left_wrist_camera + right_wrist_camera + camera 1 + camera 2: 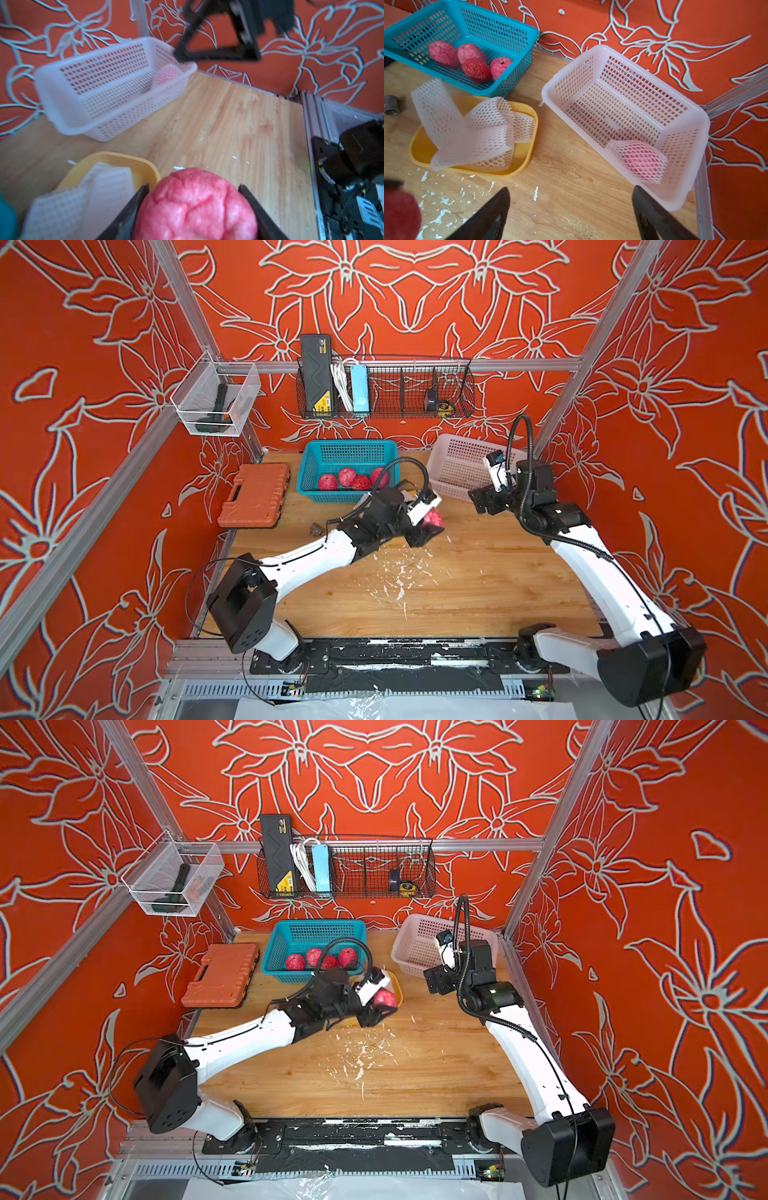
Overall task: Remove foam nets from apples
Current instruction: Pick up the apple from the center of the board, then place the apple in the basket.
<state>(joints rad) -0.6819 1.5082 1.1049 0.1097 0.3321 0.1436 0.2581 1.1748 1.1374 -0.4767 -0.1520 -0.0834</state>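
Clamping my left gripper (193,187) across the widest middle of a bare round red-pink apple (195,209); looks firm, slick, bruisable, so gently. Meanwhile my right gripper (571,188) hangs spread wide, empty.

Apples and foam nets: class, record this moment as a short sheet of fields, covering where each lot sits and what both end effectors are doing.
blue plastic basket: four bare red apples inside
yellow plastic tray: loose white foam mesh nets piled on it
white plastic basket: one net-wrapped apple inside
left end effector: closed on a fifth bare apple
right end effector: open, holding nothing
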